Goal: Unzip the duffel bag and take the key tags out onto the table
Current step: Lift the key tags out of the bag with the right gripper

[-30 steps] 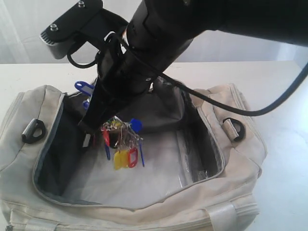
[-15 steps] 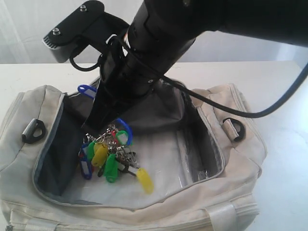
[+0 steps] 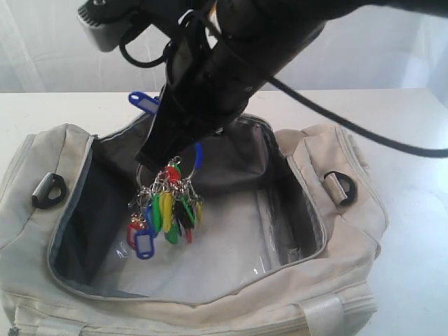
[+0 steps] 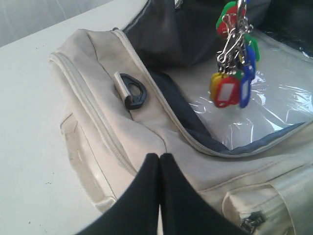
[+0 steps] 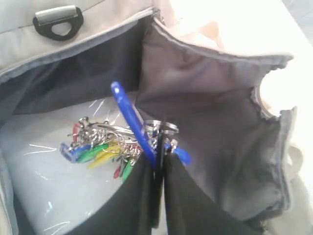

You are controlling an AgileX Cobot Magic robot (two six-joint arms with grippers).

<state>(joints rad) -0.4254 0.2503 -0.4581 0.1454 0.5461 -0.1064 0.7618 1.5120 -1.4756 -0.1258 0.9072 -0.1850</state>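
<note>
Exterior view | duffel bag (image 3: 353, 227) unzipped | key tags (image 3: 164, 213) hang over interior

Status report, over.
Right gripper shut on key tags, dangling over open duffel bag. Left gripper shut, empty, by bag. Tags not yet on table.

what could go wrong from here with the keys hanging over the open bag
1. The right tool pinches the key tags only at its tips, so the bunch might slip back into the duffel bag.
2. The bunch dangles low inside the opening; carried sideways toward the table, it could snag the zipper edge.
</note>
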